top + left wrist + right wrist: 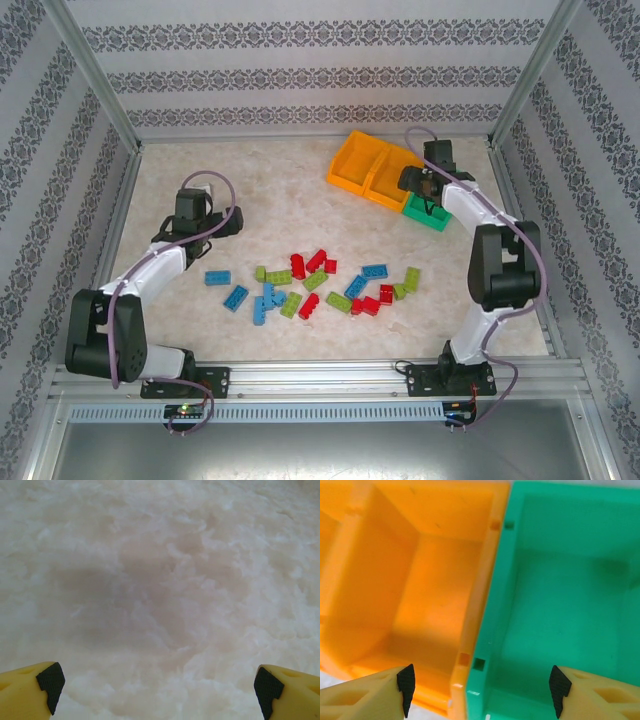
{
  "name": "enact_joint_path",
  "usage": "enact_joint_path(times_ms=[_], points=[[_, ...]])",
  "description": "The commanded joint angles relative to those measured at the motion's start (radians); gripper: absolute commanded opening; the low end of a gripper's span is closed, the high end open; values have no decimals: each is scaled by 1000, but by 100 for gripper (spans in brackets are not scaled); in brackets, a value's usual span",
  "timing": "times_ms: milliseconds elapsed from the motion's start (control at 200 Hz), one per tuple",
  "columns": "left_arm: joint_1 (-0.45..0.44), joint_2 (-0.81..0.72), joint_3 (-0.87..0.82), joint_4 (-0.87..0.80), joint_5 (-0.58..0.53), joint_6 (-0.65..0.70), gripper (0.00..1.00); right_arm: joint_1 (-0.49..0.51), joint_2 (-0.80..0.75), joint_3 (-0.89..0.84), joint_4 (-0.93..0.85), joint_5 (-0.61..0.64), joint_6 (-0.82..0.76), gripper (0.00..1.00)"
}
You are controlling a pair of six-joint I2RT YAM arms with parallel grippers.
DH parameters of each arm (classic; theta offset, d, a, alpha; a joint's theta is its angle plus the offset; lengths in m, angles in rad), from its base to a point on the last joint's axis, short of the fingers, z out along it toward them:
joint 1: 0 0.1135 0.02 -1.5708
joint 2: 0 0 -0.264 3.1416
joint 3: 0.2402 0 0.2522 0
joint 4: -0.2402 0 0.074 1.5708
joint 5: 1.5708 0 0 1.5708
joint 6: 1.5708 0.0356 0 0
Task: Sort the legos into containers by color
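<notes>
The legos, red (298, 266), blue (218, 278) and lime green (316, 281), lie scattered across the middle of the table. The containers stand in a joined row at the back right: two orange bins (358, 160) (386, 185) and one green bin (432, 216). My right gripper (425, 187) hovers over them. In the right wrist view the right gripper (482, 687) is open and holds nothing, with its fingers either side of the wall shared by the orange bin (435, 580) and the green bin (560, 595). Both bins look empty there. My left gripper (157, 690) (200, 215) is open over bare tabletop, left of the legos.
Aluminium rails (300, 375) run along the table's near edge, and patterned walls (300, 80) close in the back and sides. The pale marbled tabletop (280, 200) lies bare between the left gripper and the bins.
</notes>
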Motion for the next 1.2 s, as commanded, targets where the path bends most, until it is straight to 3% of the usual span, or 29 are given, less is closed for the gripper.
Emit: enact_joint_path(times_ms=[0, 190, 415, 570, 1009, 1134, 1194], points=[[-15, -48, -34, -11, -17, -18, 99, 11, 73, 72, -123, 34, 12, 73], [-15, -94, -74, 16, -16, -14, 100, 23, 165, 147, -167, 15, -20, 60], [-15, -102, -73, -33, -34, -32, 99, 91, 174, 139, -168, 44, -75, 26], [-15, -119, -84, -59, -44, -70, 99, 163, 169, 129, -166, 59, -122, 15], [-40, -166, -119, -134, -75, -140, 100, 373, 158, 95, -150, 35, -84, 18], [-59, -179, -124, -237, -143, -217, 99, 375, 141, 79, -141, 25, -48, 31], [-68, -195, -139, -272, -143, -248, 100, 375, 119, 63, -123, 13, -36, 41]])
